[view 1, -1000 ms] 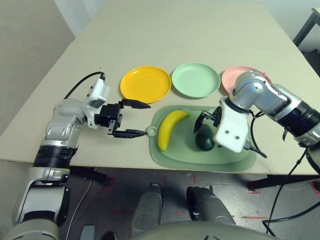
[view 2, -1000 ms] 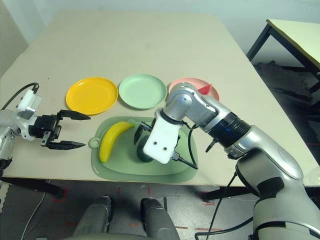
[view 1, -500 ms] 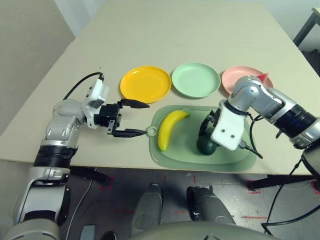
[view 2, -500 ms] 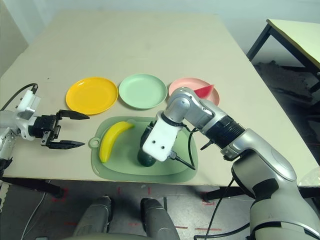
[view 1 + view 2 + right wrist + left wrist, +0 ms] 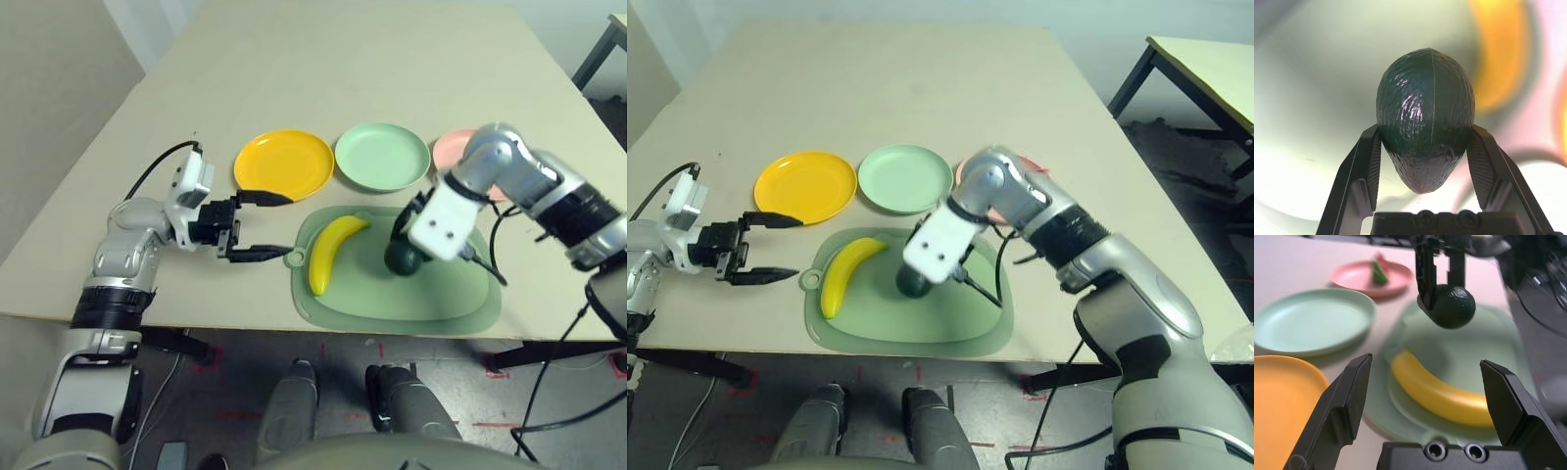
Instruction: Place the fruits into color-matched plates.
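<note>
1. Gripping the dark green avocado (image 5: 1425,117), the right gripper (image 5: 1424,161) has its two black fingers closed against the fruit's sides, holding it above the light-green mat (image 5: 441,299).
2. Left gripper (image 5: 266,225): fingers spread wide, nothing between them, at the mat's left side near its ring tab (image 5: 294,258).
3. Yellow banana (image 5: 329,251): lying on the mat's left half.
4. Far of the mat, left to right: yellow-orange plate (image 5: 284,164), mint green plate (image 5: 382,157), pink plate (image 5: 1359,276).
5. Watermelon wedge (image 5: 1378,273): resting on the pink plate.
</note>
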